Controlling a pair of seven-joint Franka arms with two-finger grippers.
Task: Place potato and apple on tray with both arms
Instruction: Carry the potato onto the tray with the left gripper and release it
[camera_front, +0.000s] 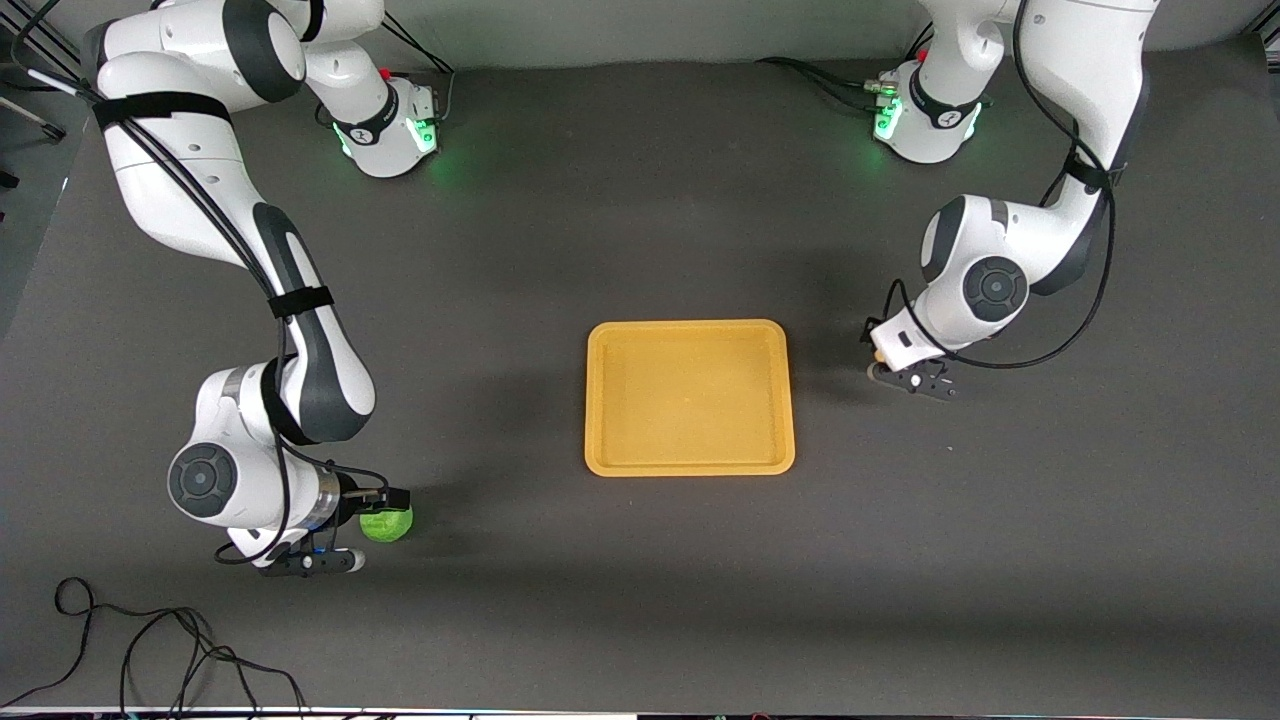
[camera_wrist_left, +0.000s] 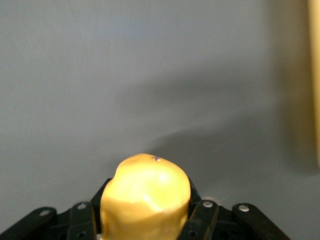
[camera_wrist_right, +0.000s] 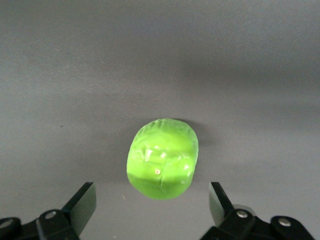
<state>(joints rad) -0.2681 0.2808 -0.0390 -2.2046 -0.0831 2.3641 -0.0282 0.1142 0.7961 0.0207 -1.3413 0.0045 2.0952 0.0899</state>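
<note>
No readable writing. One potato (camera_wrist_left: 145, 197) clamped in the left gripper (camera_wrist_left: 145, 220); one apple (camera_wrist_right: 163, 157) between the right gripper's (camera_wrist_right: 152, 205) spread fingers; one empty tray (camera_front: 689, 466).

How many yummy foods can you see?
2. The potato is squeezed in the left tool, beside the tray. The apple sits on the table between the right tool's open fingers.

Potato (camera_wrist_left: 146, 197): yellow-tan oval lump, glossy, clamped between the left hand's (camera_wrist_left: 146, 227) fingers, beside the tray toward the left arm's end of the tabletop.
Apple (camera_front: 386, 523): bright green, bumpy skin, resting on the tabletop toward the right arm's end, nearer the front camera than the tray.
Tray (camera_front: 690, 465): mustard-yellow rectangle, low rim, flat at mid-tabletop, nothing on it.
</note>
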